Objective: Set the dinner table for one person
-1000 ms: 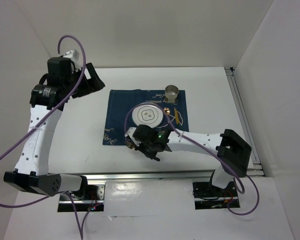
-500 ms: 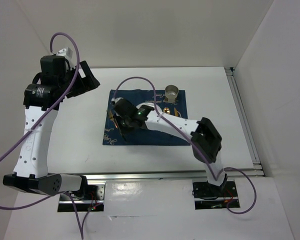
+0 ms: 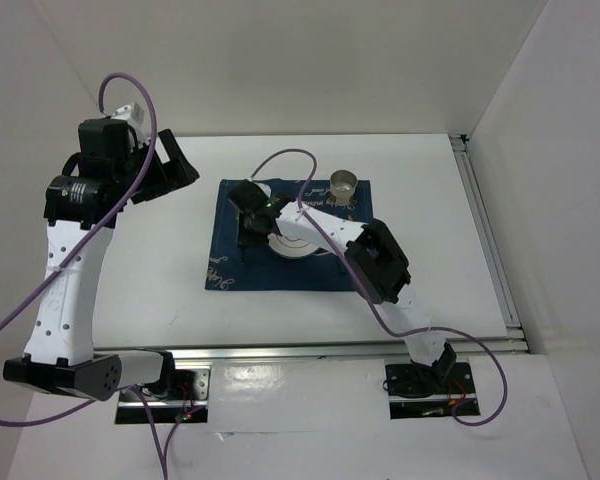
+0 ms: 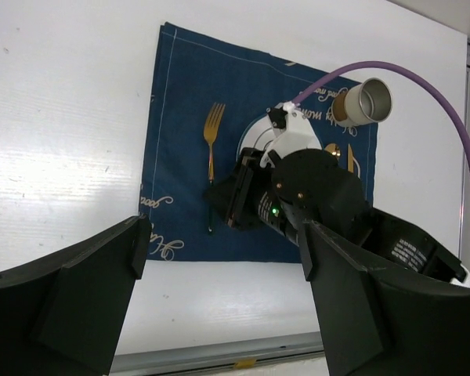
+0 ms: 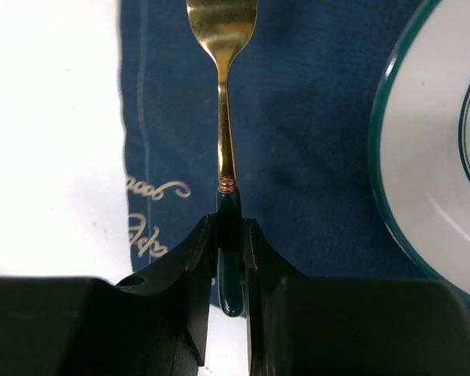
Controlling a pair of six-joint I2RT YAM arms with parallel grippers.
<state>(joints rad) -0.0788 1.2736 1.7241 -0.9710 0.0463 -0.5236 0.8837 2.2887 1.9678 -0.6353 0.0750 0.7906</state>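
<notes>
The white dinner table [image 3: 430, 200] bears a navy placemat [image 3: 230, 200] mid-frame. Left of the plate [image 5: 431, 157], the right gripper [image 5: 229, 243] pinches a gold fork [image 5: 223, 94] by its green handle. The left gripper [image 3: 180, 160] gapes wide, upper left.

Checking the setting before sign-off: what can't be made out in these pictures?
Plate: top view, right arm covers most; right wrist view cuts it at the edge.
Fork tines: cut off by right wrist view's top edge.
Cutlery right of plate: left wrist view, right arm hides all but gold slivers.
Placemat lettering: too small, top view.
</notes>
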